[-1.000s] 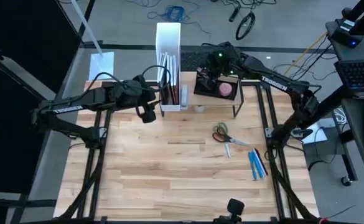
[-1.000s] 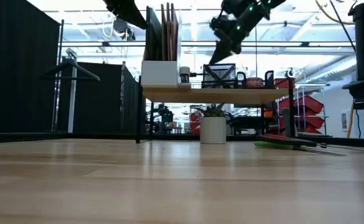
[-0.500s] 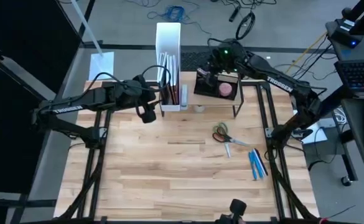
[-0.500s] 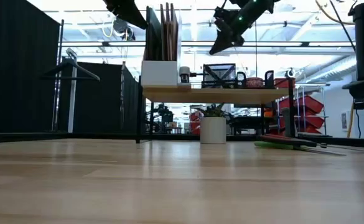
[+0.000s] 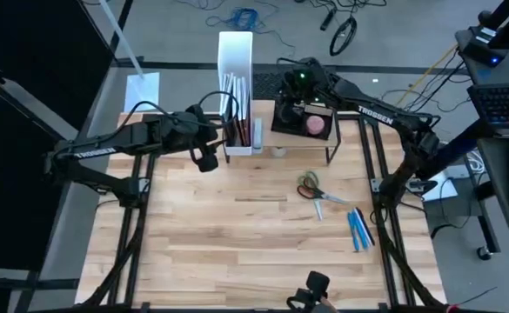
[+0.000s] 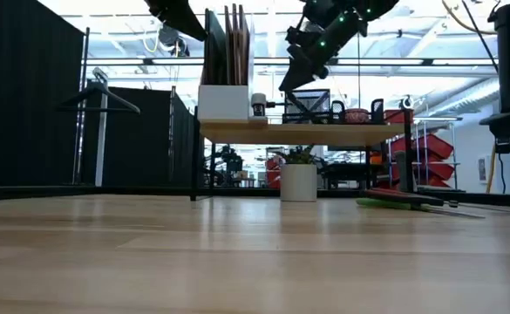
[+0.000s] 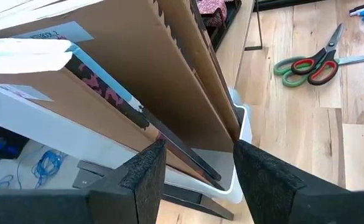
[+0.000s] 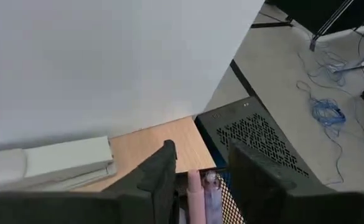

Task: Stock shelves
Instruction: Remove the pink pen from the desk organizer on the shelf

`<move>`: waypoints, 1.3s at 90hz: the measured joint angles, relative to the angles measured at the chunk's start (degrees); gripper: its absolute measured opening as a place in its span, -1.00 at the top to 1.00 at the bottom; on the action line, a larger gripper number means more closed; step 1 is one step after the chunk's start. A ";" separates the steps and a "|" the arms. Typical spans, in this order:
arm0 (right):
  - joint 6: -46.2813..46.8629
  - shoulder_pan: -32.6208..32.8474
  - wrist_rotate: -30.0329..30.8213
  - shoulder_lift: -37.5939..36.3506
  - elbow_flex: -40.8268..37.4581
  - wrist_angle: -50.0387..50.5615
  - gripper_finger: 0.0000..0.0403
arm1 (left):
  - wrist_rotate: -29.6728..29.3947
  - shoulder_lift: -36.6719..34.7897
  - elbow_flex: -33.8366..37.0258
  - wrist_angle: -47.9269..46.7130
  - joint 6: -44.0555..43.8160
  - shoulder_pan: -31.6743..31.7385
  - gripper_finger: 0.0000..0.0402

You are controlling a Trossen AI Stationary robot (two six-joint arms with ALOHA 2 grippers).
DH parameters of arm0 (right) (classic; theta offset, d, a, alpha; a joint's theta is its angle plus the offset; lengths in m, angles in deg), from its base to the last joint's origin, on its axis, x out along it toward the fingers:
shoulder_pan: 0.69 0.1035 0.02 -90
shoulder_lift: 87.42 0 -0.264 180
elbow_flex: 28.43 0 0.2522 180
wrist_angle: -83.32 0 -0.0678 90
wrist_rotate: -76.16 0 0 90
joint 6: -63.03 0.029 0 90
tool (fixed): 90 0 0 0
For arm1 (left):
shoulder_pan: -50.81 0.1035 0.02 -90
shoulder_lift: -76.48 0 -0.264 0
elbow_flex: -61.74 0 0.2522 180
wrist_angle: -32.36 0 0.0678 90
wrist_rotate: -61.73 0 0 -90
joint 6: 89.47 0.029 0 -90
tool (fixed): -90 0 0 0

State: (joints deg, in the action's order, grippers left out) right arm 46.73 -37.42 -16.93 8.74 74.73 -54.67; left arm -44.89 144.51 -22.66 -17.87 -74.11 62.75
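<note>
At the table's far edge, the shelf (image 5: 302,139) carries a white file box (image 5: 235,61) and a black mesh tray (image 5: 299,117). The right gripper (image 5: 287,91), its arm lettered TROSSEN, hovers over the tray, fingers apart and empty. The left gripper (image 5: 204,158) waits beside the box, fingers apart.

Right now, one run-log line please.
left gripper: open, at file box | right gripper: open, above tray on riser | scissors: on table

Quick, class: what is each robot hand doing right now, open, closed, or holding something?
Left hand: open, empty, beside the folders in the white file box.
Right hand: open, empty, above the black mesh tray.
</note>
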 joint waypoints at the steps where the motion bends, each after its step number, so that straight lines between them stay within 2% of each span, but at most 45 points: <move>1: 0.00 0.00 0.00 0.00 0.00 0.20 0.35 | 0.00 0.00 0.01 0.00 0.00 0.00 0.12; 24: -0.75 0.08 2.49 -0.07 0.15 1.86 0.52 | -0.02 0.00 -0.01 -0.03 0.02 0.01 0.12; 54: -1.17 0.13 3.20 -0.07 0.15 2.52 0.97 | -0.01 0.00 -0.01 -0.02 0.02 0.01 0.12; 72: -1.81 0.52 3.92 -1.99 0.05 4.21 0.99 | -0.02 0.00 0.00 -0.02 0.02 0.01 0.12; 92: -2.45 0.76 9.54 -6.58 0.02 8.52 1.00 | -0.02 0.00 -0.01 -0.02 0.03 -0.01 0.12; 117: -1.99 0.79 9.62 -9.97 0.02 12.05 1.00 | -0.02 0.00 -0.01 0.00 0.02 -0.01 0.12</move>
State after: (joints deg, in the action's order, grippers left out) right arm 44.74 -36.63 -7.32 -1.23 74.76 -42.62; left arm -44.92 144.51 -22.67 -17.87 -74.09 62.74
